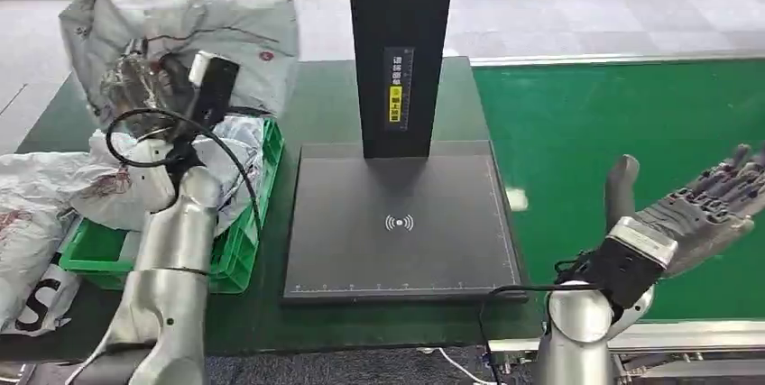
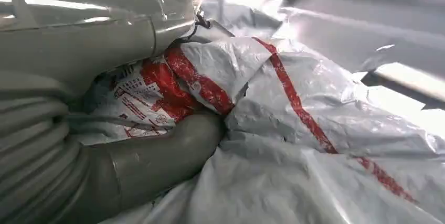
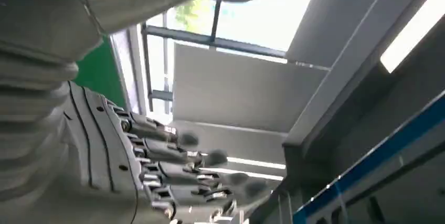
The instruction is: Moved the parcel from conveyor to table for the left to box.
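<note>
Parcel (image 1: pixel 194 33), a grey plastic mailer with red print, sits in our left hand (image 1: pixel 149 87), raised over the green crate (image 1: pixel 236 250) at the left side of the table (image 1: pixel 316 101); in the left wrist view the thumb and upper fingers (image 2: pixel 94 30) clamp a crumpled fold of it (image 2: pixel 210 77), so the hold looks firm. Our right hand (image 1: pixel 695 209) hangs over the green conveyor (image 1: pixel 586 123) with its fingers spread wide and nothing in it. To finish well, we judge the left hand should lower the bag until it rests on the pile before letting go, keeping it inside the crate's rim so it cannot slide off. Between the two arms lies one flat black scanner pad (image 1: pixel 397 223) with one dark post (image 1: pixel 400 42). We count one crate, one parcel in hand, and at least two more bags (image 1: pixel 54 182) heaped in and beside the crate, though their edges blur together.
</note>
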